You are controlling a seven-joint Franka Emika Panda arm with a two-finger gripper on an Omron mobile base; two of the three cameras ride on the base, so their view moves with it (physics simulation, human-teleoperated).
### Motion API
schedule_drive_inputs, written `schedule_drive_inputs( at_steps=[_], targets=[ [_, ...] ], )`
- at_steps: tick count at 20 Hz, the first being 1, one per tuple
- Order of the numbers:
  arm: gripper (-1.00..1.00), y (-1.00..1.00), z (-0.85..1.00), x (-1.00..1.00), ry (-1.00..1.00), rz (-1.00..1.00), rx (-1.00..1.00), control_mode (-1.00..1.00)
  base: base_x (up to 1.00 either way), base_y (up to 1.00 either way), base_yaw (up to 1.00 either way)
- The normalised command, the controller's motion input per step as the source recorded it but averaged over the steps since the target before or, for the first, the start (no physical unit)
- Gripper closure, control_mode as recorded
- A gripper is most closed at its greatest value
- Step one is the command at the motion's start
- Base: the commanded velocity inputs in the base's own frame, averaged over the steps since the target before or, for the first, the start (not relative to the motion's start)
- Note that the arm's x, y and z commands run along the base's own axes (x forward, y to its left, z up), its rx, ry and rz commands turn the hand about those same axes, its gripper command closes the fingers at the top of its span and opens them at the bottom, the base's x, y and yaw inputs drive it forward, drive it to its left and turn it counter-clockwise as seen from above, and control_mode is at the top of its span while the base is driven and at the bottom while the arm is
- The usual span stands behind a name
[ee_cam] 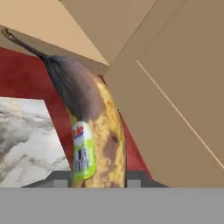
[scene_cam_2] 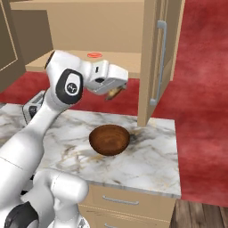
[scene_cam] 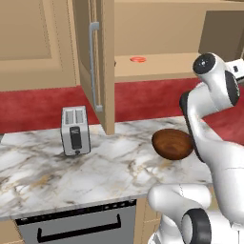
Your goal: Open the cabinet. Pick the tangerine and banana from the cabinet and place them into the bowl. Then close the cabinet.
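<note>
While the cabinet (scene_cam_2: pixel 153 58) stands open, the gripper (scene_cam_2: pixel 113 92) clamps the banana (ee_cam: pixel 94 131) above the empty bowl (scene_cam_2: pixel 109 139); the tangerine (scene_cam_2: pixel 94 55) waits on the shelf above, doors unclosed.

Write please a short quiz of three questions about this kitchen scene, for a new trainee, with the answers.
1. True or false: the gripper holds the banana.
2. Where is the tangerine? A) in the bowl B) on the shelf of the cabinet C) on the toaster
3. Fill in: the bowl on the counter is ____ (empty / full).

Key: 1 true; 2 B; 3 empty. The cabinet stands open; the toaster carries nothing.
</note>
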Motion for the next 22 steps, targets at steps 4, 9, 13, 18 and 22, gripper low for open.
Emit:
schedule_drive_inputs(
  at_steps=[4,9,13,18,22],
  targets=[
    [1.0,0.59,0.0,-0.6,0.17,0.05,0.0,-1.0,0.0,0.0,0.0],
    [1.0,0.5,-0.01,-0.27,0.27,0.1,0.05,-1.0,0.0,0.0,0.0],
    [1.0,0.39,-0.3,-0.07,0.25,0.14,0.12,-1.0,0.0,0.0,0.0],
    [1.0,0.27,-0.53,0.0,0.21,0.12,0.17,-1.0,0.0,0.0,0.0],
    [1.0,0.21,-0.71,0.0,0.12,0.07,0.18,-1.0,0.0,0.0,0.0]
  ],
)
